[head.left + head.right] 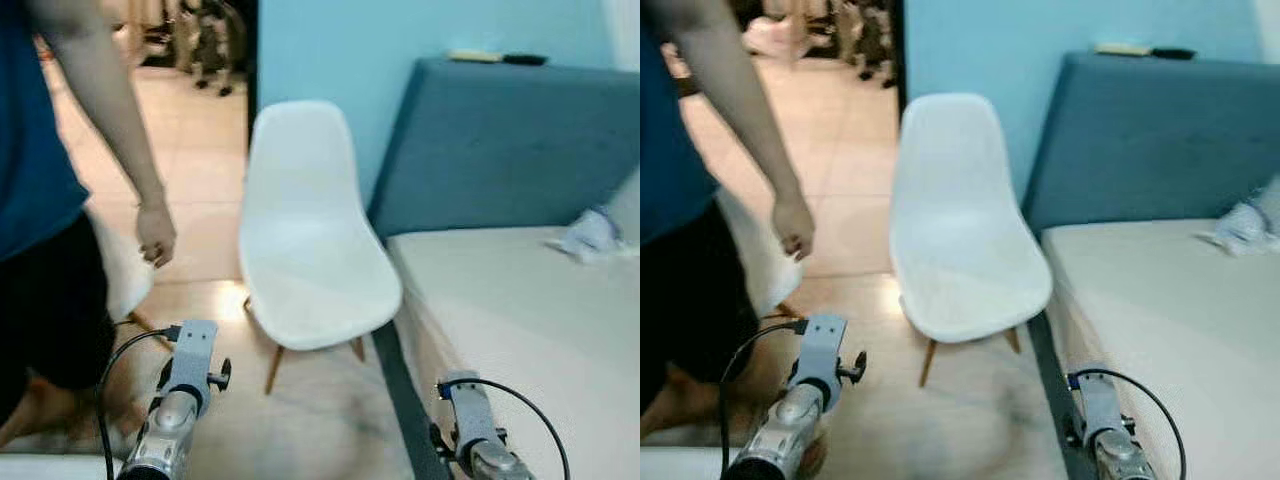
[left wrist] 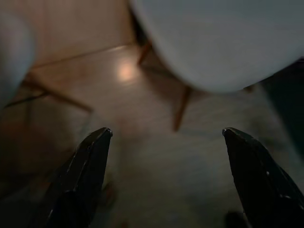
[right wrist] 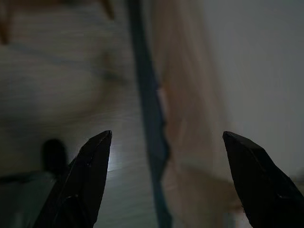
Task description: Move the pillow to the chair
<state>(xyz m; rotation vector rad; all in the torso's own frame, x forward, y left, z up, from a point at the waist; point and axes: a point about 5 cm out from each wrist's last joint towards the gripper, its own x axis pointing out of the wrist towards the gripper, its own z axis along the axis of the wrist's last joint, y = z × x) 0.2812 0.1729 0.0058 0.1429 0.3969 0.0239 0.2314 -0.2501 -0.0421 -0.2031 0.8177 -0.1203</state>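
— Both jaws gape wide, nothing in them: left gripper (image 2: 166, 131) over the floor by the chair legs, right gripper (image 3: 166, 135) over the bed's edge.

— And the pillow?

— Can't say for sure. A pale crumpled bundle (image 1: 592, 233) lies at the far right of the bed (image 1: 500, 310), near the headboard (image 1: 500, 150); whether that's the pillow or a cloth, I can't tell.

— How would it handle?

— Light and soft, I'd guess. It'll sag and fold, so a pinch at a corner may slip. Better to bite deep into a bunched edge, or squeeze it between both arms.

— It's well apart from the grippers.

— Yes, a long reach across the mattress. The chair (image 1: 312, 250) stands just beside the bed, seat bare.

— Anything in the way?

— A person on the left, hand (image 1: 155, 235) hanging near the chair.
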